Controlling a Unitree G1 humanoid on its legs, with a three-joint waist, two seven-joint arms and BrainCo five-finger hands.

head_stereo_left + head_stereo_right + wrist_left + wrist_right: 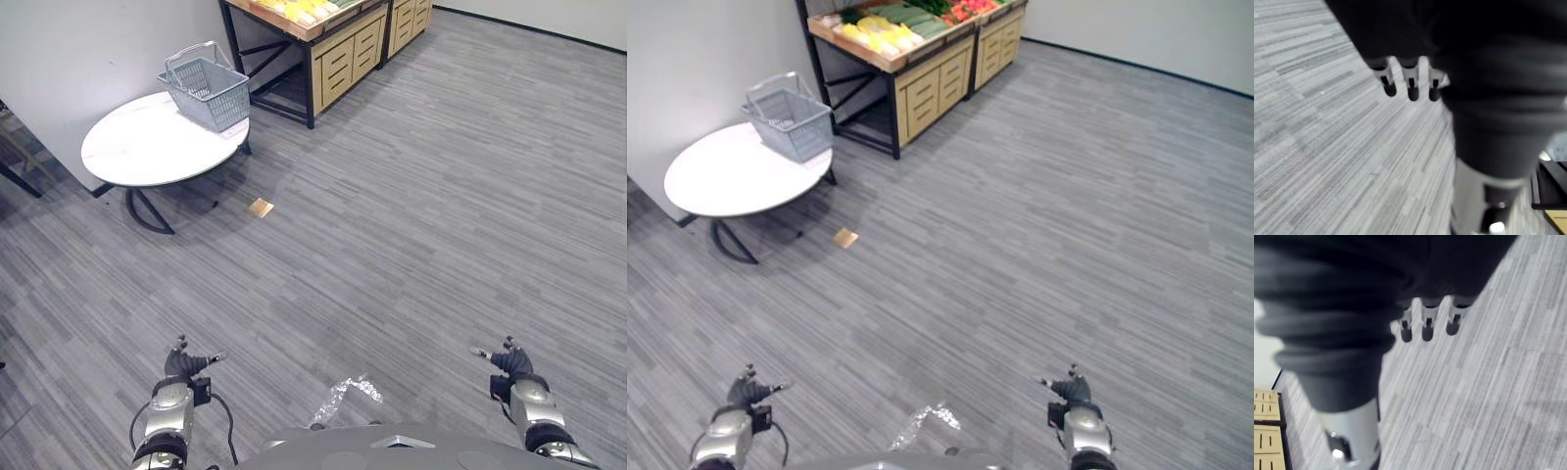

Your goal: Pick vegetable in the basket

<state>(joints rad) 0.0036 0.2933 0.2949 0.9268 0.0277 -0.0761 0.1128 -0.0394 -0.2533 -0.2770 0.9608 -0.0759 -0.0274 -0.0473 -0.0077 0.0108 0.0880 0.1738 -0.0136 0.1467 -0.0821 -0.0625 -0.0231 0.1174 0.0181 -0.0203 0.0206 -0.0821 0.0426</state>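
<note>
A grey wire basket (206,90) with raised handles stands on the far edge of a round white table (147,147) at the upper left. Yellow, green and red vegetables (892,27) lie on a wooden stand (921,78) beyond the table. My left hand (186,364) hangs low at the bottom left, far from the basket, its fingers (1409,88) relaxed over the bare floor and holding nothing. At the bottom right my right hand (509,360) is likewise open, its fingers (1426,328) loose above the floor.
The stand has drawers (343,54) and a dark metal frame. A small brown scrap (260,207) lies on the grey plank floor near the table's black legs (147,211). A light wall (78,59) runs behind the table.
</note>
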